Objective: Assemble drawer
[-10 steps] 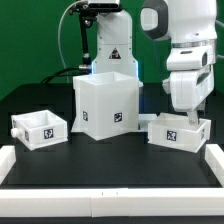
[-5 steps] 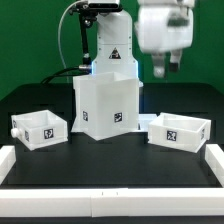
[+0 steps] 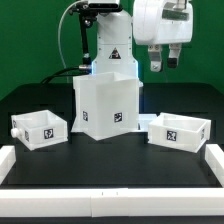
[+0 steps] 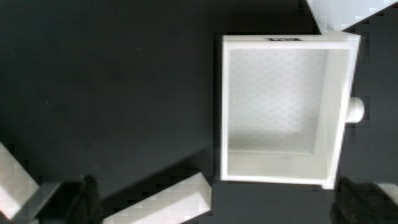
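Observation:
The drawer lies in three white tagged parts on the black table. The tall box shell stands in the middle. One knobbed tray sits at the exterior view's left and another tray at its right. My gripper hangs high above the table, between the shell and the right tray, open and empty. In the wrist view the gripper looks down on the right tray with its knob, far below the dark fingers. A corner of the shell shows too.
White rails border the table at the front, at the exterior view's left and at its right. The robot base stands behind the shell. A piece of white rail shows near the fingers in the wrist view.
The gripper has risen from just above the right tray to high over the table and shifted towards the exterior view's left. The tray and the other parts have stayed in place.

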Controlling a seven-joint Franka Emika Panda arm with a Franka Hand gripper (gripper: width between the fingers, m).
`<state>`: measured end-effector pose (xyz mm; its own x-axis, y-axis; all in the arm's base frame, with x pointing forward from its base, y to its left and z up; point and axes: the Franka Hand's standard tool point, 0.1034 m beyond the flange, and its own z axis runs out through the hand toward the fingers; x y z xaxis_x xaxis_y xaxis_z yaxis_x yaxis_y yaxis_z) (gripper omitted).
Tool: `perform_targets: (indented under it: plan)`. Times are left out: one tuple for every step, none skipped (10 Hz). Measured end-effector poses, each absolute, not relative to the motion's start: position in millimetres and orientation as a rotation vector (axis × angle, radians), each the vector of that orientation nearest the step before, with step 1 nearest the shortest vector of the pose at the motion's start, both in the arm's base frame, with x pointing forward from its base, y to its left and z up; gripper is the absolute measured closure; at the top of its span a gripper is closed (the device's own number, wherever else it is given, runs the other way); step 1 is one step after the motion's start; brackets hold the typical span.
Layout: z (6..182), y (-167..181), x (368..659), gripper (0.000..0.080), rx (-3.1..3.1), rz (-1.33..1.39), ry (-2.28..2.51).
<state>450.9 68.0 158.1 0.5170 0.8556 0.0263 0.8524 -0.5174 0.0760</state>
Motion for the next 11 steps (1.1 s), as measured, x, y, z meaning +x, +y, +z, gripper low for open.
perform_targets:
  plan:
    - [173.9,54,448,0.015,2.722,0.098,1.453]
    - [176.3,42,424,0.015,2.729,0.088,1.419]
    - [181.8,24,411,0.015,2.75,0.087,1.365]
    - [184.5,20,412,0.015,2.755,0.093,1.349]
    - [182.5,21,411,0.015,2.754,0.087,1.355]
    - [182.2,21,411,0.015,2.755,0.086,1.355]
    - [182.1,21,411,0.015,2.755,0.086,1.355]
    - [182.2,21,411,0.015,2.755,0.087,1.354]
    - [185.4,15,410,0.015,2.771,0.093,1.317]
    - [191.4,0,405,0.015,2.792,0.107,1.259]
    - [194.9,-13,398,0.015,2.811,0.113,1.211]
